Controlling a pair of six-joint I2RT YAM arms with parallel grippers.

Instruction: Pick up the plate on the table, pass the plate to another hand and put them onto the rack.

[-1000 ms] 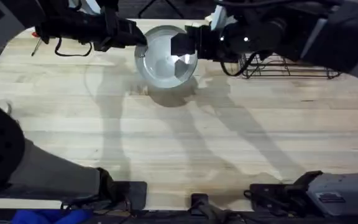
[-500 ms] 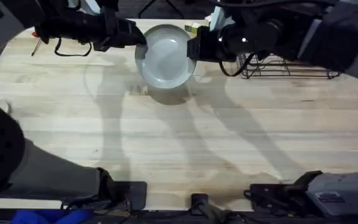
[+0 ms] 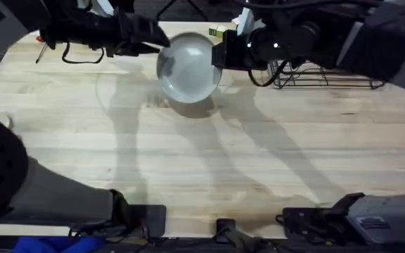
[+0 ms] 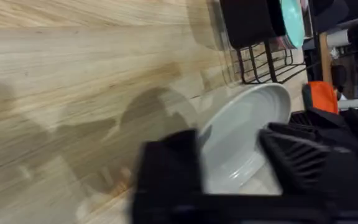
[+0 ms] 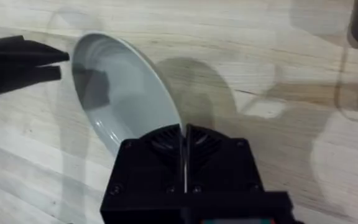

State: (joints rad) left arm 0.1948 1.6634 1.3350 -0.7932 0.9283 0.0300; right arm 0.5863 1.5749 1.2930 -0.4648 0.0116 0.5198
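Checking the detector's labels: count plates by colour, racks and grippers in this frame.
white plate: 1
teal plate: 1
rack: 1
grippers: 2 (left gripper, right gripper)
Total: 5

Black arms, seemingly a looping cable (image 3: 83, 55).
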